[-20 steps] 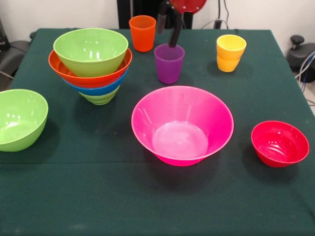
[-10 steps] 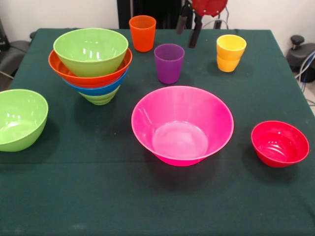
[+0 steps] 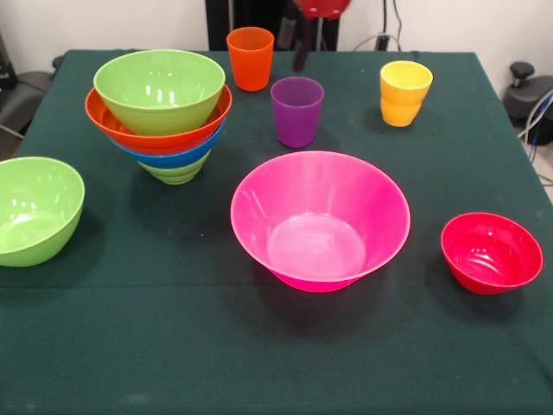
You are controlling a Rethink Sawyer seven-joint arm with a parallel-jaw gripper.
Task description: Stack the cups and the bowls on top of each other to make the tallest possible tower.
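at twelve o'clock on the green table [image 3: 276,363], you see the gripper [image 3: 296,45] hanging above the cloth, just past the purple cup [image 3: 296,111]; its dark fingers [image 3: 301,50] show only partly, so you cannot tell whether they are open or closed. the purple cup stands upright and apart from them. at eleven o'clock the orange cup [image 3: 250,57] stands upright; at one o'clock sits the yellow cup [image 3: 404,92]. at ten o'clock you have the stack of bowls [image 3: 159,112]: lime green on orange on blue on lime green. at nine o'clock a lone lime green bowl [image 3: 33,209] rests at the edge. the pink bowl [image 3: 320,220] sits at centre, the red bowl [image 3: 490,252] at four o'clock.
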